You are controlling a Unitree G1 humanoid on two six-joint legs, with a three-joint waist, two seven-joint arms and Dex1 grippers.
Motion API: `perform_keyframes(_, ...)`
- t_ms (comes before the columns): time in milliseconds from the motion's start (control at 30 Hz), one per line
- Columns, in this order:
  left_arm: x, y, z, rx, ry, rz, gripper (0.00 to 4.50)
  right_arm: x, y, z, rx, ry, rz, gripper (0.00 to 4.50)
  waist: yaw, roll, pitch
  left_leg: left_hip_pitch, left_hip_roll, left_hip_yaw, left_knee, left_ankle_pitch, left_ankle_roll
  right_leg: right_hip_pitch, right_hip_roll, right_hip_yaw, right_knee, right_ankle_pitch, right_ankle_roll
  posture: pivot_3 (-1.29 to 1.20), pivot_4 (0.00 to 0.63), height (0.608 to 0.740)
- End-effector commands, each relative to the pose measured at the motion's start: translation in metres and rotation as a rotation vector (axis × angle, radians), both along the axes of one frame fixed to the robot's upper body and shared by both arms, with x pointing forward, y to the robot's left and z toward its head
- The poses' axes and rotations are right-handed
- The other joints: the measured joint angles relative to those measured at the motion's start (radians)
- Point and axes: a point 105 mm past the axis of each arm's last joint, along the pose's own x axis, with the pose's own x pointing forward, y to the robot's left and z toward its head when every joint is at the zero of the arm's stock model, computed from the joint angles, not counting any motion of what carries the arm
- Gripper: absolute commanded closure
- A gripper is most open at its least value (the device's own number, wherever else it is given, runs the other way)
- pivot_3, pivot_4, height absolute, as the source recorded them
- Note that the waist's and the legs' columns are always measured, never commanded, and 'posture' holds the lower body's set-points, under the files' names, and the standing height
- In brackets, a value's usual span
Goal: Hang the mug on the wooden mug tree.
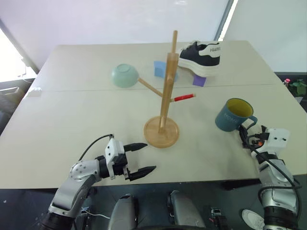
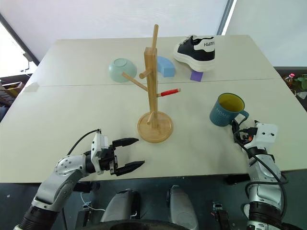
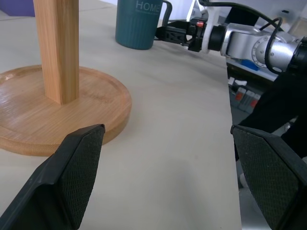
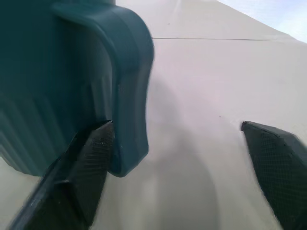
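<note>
Left gripper is hovering low over the near edge of the table, pointing across toward the robot's right, jaws spread wide with nothing between them. The left wrist view is showing both pads well apart, the bare tabletop between them and the round base just ahead.

Far left of centre, a pale mint-green bowl is lying upside down, just beside the end of one slanted peg.

The wooden mug tree is standing upright mid-table on its disc base, just beyond the left gripper, not touching it. One red-tipped peg is sticking out toward the robot's right. No mug is hanging on any peg.

Behind the tree, a blue block and a small purple block are sitting near the far edge, with a black-and-white sneaker resting above the purple one.

The mug is sitting upright on the table to the right of the tree, well apart from it, yellow inside showing, handle facing the right arm.

Right gripper is reaching level at the mug's handle. The right wrist view is showing one finger tucked in the gap between handle and mug body, the other standing off to the far side, so the handle is sitting between partly open jaws, not clamped.
</note>
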Motion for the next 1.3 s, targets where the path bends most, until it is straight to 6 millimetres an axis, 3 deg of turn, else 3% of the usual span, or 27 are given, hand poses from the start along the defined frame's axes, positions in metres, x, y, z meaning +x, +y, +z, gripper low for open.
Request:
perform_keyframes(33,0.001,-0.002,0.01,-0.01,-0.039,-0.007,0.0,0.002,0.004,0.01,0.014,-0.048,0.027,2.36,0.0,0.0,0.0,0.0,0.0,0.0,0.0,0.0,0.0,0.0,0.0,0.0,0.0,0.0,0.0,0.0,0.15,0.74)
perform_keyframes(167,0.002,-0.003,0.012,-0.009,-0.039,-0.007,0.0,0.002,0.009,0.011,0.024,-0.052,0.049,4.47,0.0,0.0,0.0,0.0,0.0,0.0,0.0,0.0,0.0,0.0,0.0,0.0,0.001,0.0,0.0,0.0,0.15,0.74)
perform_keyframes(333,0.001,-0.001,0.014,-0.008,-0.038,-0.002,0.0,0.0,0.026,0.015,-0.048,-0.034,0.138,4.47,0.001,0.0,0.0,0.0,0.0,0.0,0.0,0.0,0.0,0.0,0.0,0.0,0.001,0.0,0.0,0.0,0.15,0.74)
perform_keyframes(467,0.005,0.009,0.015,0.013,-0.035,0.029,0.0,-0.012,0.095,0.044,-0.344,-0.034,0.537,4.47,-0.004,0.002,0.0,0.001,0.0,0.0,0.0,0.0,0.0,0.0,0.0,0.0,0.001,0.0,0.0,0.0,0.15,0.74)
perform_keyframes(667,0.012,0.018,0.018,0.033,-0.043,0.045,0.0,-0.029,0.143,0.083,-0.655,-0.081,0.847,4.47,0.004,0.001,0.001,0.001,0.0,-0.001,0.003,0.0,0.0,0.001,0.002,-0.001,0.003,0.0,0.0,0.0,0.15,0.74)
perform_keyframes(800,0.017,0.021,0.025,0.02,-0.051,0.057,0.0,-0.023,0.153,0.113,-0.712,-0.148,0.876,4.47,0.003,0.0,0.001,0.0,0.0,-0.001,0.006,0.0,0.0,0.001,0.001,-0.001,0.003,0.0,0.0,0.0,0.15,0.74)
perform_keyframes(933,0.019,0.023,0.037,-0.025,-0.049,0.069,0.0,-0.015,0.157,0.131,-0.72,-0.188,0.888,4.47,0.003,-0.001,0.001,0.0,0.0,-0.001,0.007,0.0,0.0,0.002,0.001,-0.001,0.003,0.0,0.0,0.0,0.15,0.74)
perform_keyframes(1300,0.025,0.029,0.069,-0.126,-0.049,0.093,0.0,0.006,0.162,0.148,-0.769,-0.228,0.969,4.47,0.002,-0.001,0.001,0.0,0.0,-0.002,0.007,0.0,0.0,0.002,0.001,-0.001,0.003,0.0,0.0,0.0,0.15,0.74)
